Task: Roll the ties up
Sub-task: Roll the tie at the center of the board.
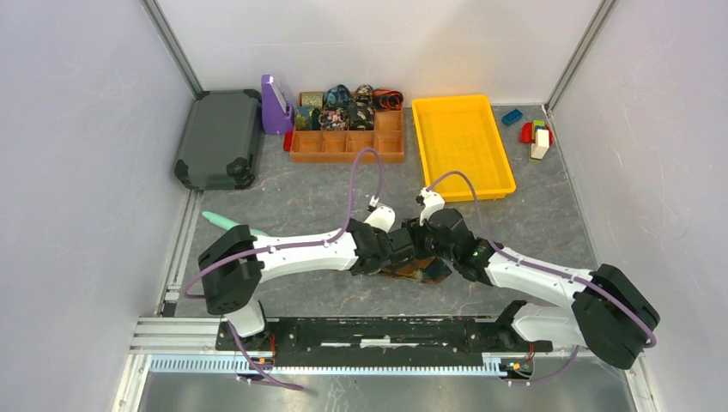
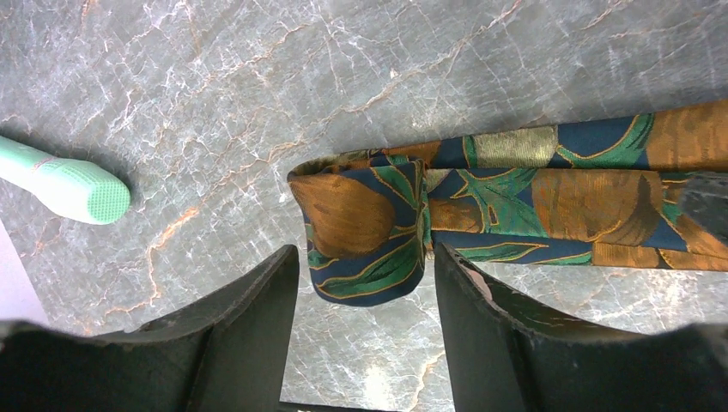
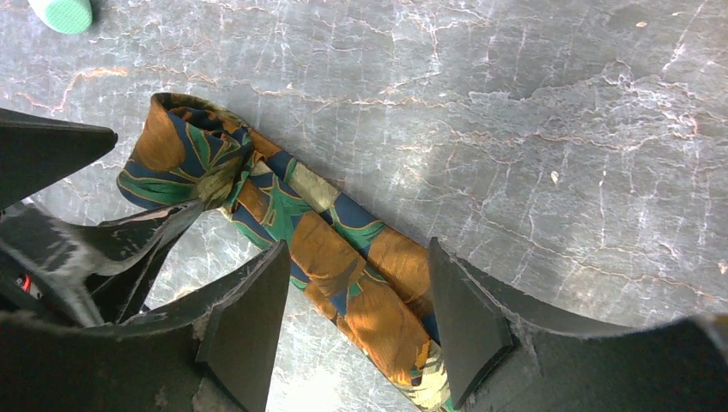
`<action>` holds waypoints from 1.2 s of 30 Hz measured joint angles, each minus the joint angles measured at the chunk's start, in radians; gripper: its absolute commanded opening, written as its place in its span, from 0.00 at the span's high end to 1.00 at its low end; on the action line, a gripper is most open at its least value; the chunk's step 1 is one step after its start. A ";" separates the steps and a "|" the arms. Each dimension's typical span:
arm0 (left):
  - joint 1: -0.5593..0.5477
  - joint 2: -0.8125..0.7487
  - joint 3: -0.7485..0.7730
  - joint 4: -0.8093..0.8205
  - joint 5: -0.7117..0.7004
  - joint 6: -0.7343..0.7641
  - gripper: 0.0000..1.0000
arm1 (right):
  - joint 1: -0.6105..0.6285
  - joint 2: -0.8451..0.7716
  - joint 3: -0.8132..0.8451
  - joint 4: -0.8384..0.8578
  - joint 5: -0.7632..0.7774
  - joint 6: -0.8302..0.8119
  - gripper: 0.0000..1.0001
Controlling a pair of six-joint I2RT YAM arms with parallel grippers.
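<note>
One tie (image 2: pixel 549 193), printed in dark blue, green and orange, lies flat on the marble table with its end curled into a loose loop (image 2: pixel 360 232). My left gripper (image 2: pixel 365 287) is open and the loop sits just past its fingertips, touching neither. In the right wrist view the same tie (image 3: pixel 343 257) lies doubled between the fingers of my open right gripper (image 3: pixel 356 305); its right finger (image 3: pixel 464 318) is at the tie's edge. From above, both grippers (image 1: pixel 403 251) (image 1: pixel 429 240) meet over the tie (image 1: pixel 418 271). Several rolled ties (image 1: pixel 348 110) partly fill an orange divided box.
The orange divided box (image 1: pixel 348 146), a yellow tray (image 1: pixel 461 146), a grey case (image 1: pixel 219 137) and a purple holder (image 1: pixel 275 105) stand at the back. Toy blocks (image 1: pixel 534 133) lie back right. A teal-green stick (image 1: pixel 227 225) (image 2: pixel 64 184) lies just behind the left arm.
</note>
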 measured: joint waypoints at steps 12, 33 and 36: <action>0.026 -0.277 -0.124 0.048 0.027 -0.002 0.42 | 0.031 0.026 0.053 -0.002 -0.011 0.012 0.32; 0.375 -0.669 -0.481 0.273 0.271 0.050 0.46 | 0.204 0.291 0.309 0.007 0.055 0.162 0.25; 0.380 -0.669 -0.497 0.292 0.282 0.050 0.46 | 0.211 0.312 0.324 0.006 0.083 0.185 0.25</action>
